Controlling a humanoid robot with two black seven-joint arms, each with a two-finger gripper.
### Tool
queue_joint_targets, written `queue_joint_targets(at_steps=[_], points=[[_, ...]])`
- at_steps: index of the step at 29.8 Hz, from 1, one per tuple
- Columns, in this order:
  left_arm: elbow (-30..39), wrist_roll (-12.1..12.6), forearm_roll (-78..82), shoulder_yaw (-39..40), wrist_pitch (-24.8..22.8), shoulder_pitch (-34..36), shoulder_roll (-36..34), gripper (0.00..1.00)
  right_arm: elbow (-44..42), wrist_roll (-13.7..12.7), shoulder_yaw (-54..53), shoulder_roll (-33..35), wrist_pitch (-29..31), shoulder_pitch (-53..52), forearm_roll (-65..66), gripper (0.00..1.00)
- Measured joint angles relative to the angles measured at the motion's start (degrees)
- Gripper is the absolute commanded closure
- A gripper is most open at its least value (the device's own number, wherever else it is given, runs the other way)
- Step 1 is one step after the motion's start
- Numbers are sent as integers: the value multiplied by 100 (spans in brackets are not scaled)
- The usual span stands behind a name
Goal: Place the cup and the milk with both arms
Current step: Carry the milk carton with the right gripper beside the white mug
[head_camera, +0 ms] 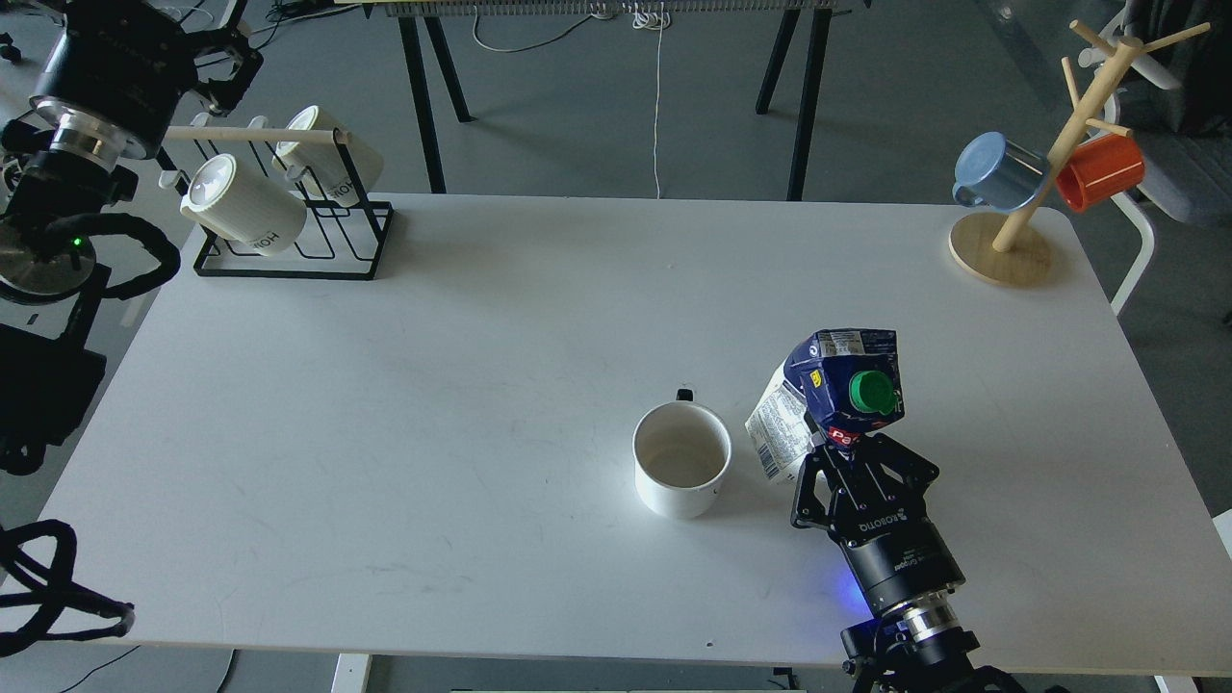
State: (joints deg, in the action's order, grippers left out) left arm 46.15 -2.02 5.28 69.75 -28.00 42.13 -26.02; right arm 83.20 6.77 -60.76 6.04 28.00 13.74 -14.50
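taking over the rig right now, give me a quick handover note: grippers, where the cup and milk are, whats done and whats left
Right gripper: shut on the milk, high on its body; the carton leans right, away from the cup.
Left gripper: up at the far left above the black mug rack, holding nothing that I can see; it is open.
Cup: upright and empty on the table, just left of the milk, handle pointing away.
Done: cup appears set down and free of any gripper.
Left: stand the milk beside the cup, release, pull the right arm back.
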Motion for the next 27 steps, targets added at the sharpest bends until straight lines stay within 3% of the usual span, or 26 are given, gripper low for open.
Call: queue_joint_targets(at_steps=[12, 18, 22, 26, 27], points=[[0, -9, 0, 4, 0, -20, -7, 1, -73, 0, -2, -53, 0, -13, 0, 64], [0, -9, 0, 4, 0, -21, -8, 1, -75, -1, -6, -34, 0, 26, 0, 33], [0, -9, 0, 4, 0, -21, -8, 1, -71, -8, -6, -33, 0, 40, 0, 25], [7, -9, 0, 4, 0, -21, -8, 1, -61, -8, -7, -38, 0, 49, -8, 4], [8, -9, 0, 4, 0, -23, -8, 1, -60, -3, -8, -39, 0, 56, -8, 4]])
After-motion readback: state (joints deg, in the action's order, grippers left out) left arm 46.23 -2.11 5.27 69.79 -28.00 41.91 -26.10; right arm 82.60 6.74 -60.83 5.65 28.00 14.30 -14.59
